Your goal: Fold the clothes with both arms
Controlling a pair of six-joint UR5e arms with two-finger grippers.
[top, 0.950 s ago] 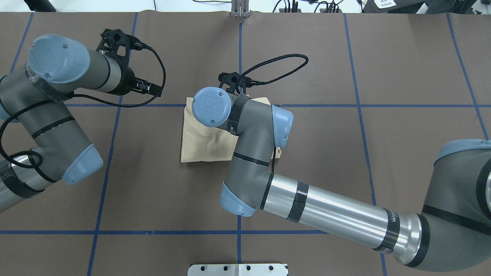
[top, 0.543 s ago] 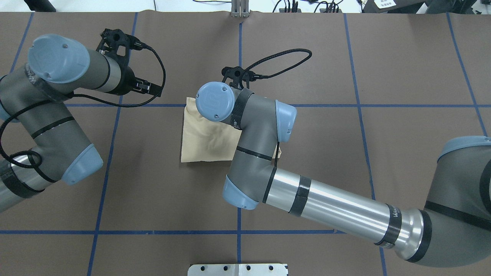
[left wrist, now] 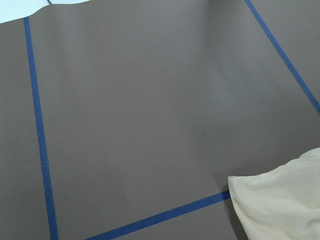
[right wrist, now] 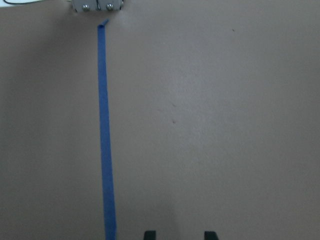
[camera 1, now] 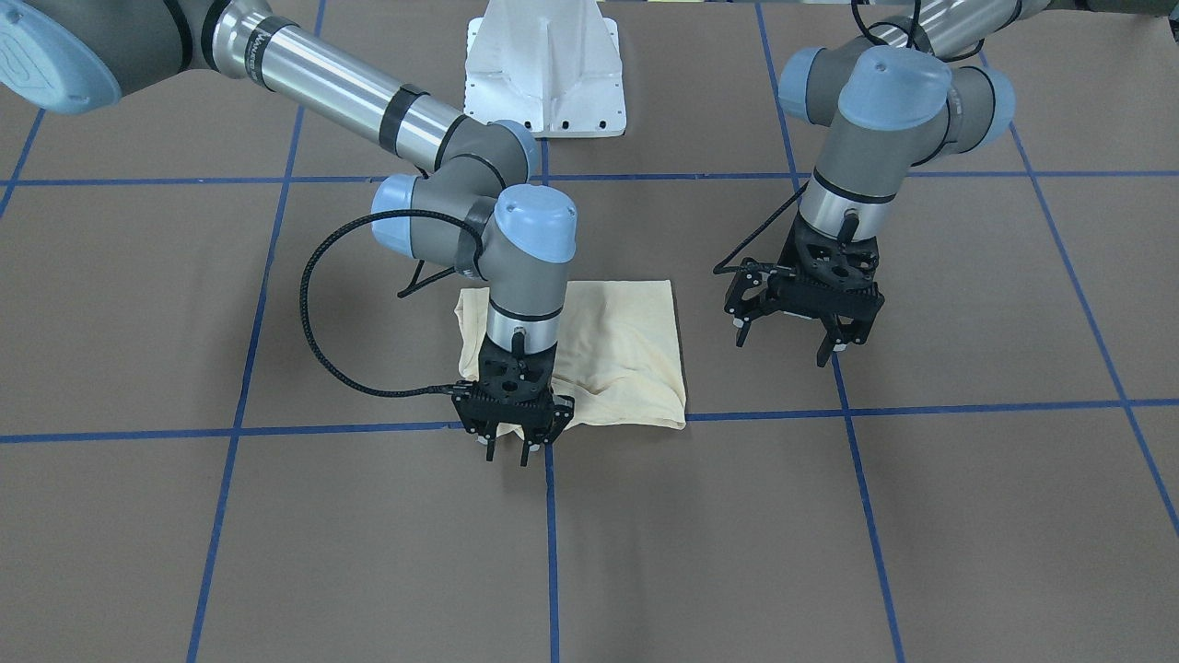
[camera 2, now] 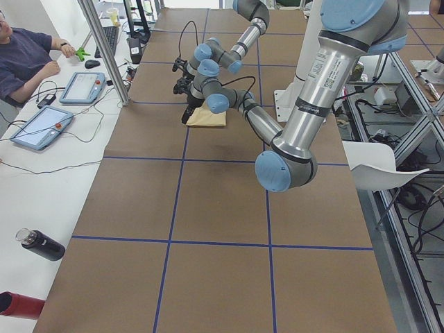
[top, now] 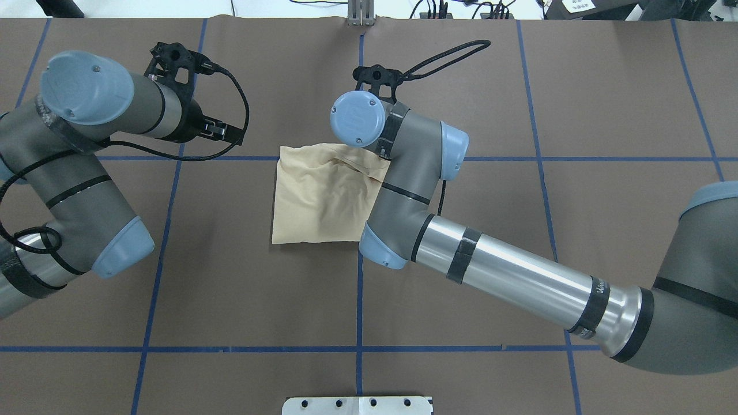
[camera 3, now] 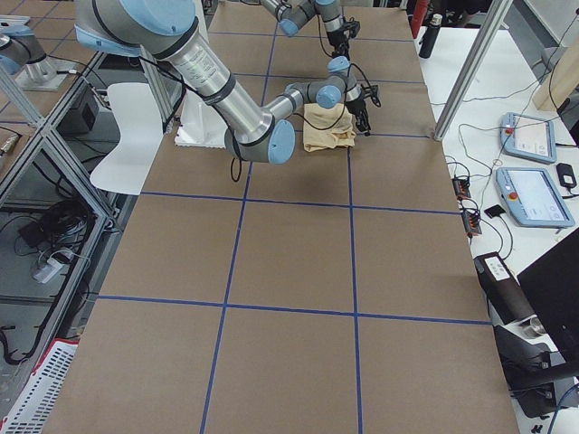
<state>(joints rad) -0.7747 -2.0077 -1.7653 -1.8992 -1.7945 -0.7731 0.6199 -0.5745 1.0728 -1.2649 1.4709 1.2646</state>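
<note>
The clothes (camera 1: 617, 345) lie as one folded cream-yellow rectangle on the brown table, also seen from overhead (top: 317, 196); the print is hidden. My right gripper (camera 1: 507, 453) hangs just past the fold's corner on the side away from the robot, over a blue tape crossing. Its fingertips (right wrist: 149, 234) stand a little apart with nothing between them. From overhead its wrist hides it. My left gripper (camera 1: 783, 345) hovers wide open and empty beside the shirt, apart from it. A corner of the clothes (left wrist: 285, 205) shows in the left wrist view.
Blue tape lines (top: 360, 288) grid the brown table cover. The white pedestal base (camera 1: 543, 74) stands at the robot's edge. A metal bracket (top: 360, 20) sits at the far edge. A person (camera 2: 21, 55) sits by tablets (camera 2: 41, 128) beside the table.
The right arm has swung off the shirt toward the far side of the table, uncovering most of the fold. The left arm has not moved.
</note>
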